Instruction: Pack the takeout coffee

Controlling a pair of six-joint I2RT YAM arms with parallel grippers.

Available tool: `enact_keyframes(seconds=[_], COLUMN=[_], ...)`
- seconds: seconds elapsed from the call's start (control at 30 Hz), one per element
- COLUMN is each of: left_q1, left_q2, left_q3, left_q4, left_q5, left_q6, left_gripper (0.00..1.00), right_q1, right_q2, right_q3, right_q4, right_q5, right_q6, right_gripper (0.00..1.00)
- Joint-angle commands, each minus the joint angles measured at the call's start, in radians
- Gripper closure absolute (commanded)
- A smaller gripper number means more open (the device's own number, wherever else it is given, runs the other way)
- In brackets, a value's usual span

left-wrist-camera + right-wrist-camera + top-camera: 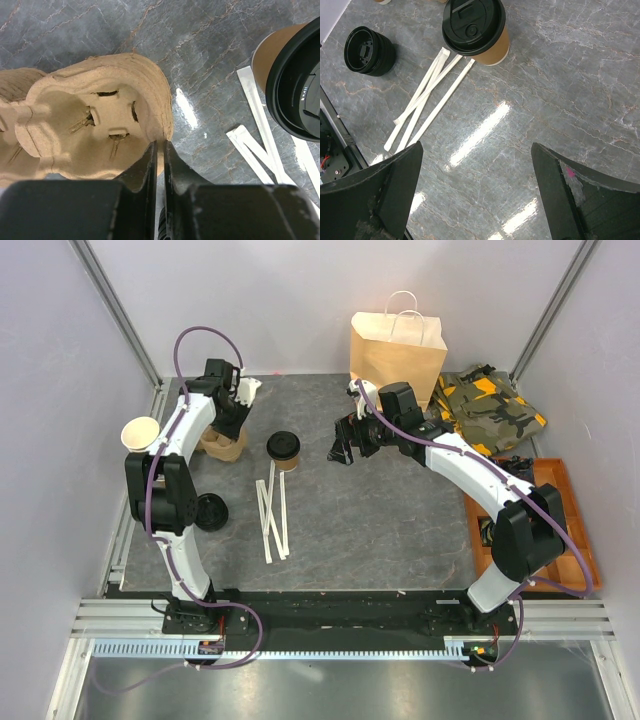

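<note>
The takeout coffee [284,449], a small brown cup with a black lid, stands upright mid-table; it also shows in the left wrist view [295,85] and the right wrist view [475,27]. The brown paper bag [397,355] stands upright at the back. My left gripper [230,426] is shut on the rim of a pulp cup carrier [95,125], just left of the coffee; its tips [160,145] pinch the carrier's edge. My right gripper [345,445] is open and empty above bare table [476,146], right of the coffee and apart from it.
Several white wrapped straws [272,515] lie in front of the coffee. Loose black lids [210,511] sit at the front left. A stack of white-rimmed brown cups [140,433] stands at the left edge. A camouflage cloth [490,405] and an orange tray [575,540] are on the right.
</note>
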State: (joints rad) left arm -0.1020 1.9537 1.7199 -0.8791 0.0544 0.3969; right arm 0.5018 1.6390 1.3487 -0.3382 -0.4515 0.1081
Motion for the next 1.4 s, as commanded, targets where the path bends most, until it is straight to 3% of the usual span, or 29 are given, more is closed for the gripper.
enact_keyframes(seconds=[0.0,0.17,1.0,1.37], left_q1=[0.001,0.001,-0.007,-0.007], left_q2=[-0.030,-0.044,-0.139,-0.173], left_q3=[0.035,0.037,0.135,0.202], left_q4=[0.042,0.040,-0.011,0.009], left_q5=[-0.007,0.002,0.084,0.019], left_q6=[0.037,0.040,0.002,-0.007], left_gripper=[0.92,0.98,0.98,0.98], right_q1=[0.000,-0.003,-0.002,-0.002], right_q2=[0.001,0.001,0.005,0.004], right_q3=[0.024,0.020,0.024,0.024], right_q4=[0.021,0.021,0.028,0.028], right_q5=[-0.019,-0.018,-0.029,-0.036], right_q6=[0.005,0.004,0.013,0.019], right_gripper=[0.02,0.02,0.02,0.02])
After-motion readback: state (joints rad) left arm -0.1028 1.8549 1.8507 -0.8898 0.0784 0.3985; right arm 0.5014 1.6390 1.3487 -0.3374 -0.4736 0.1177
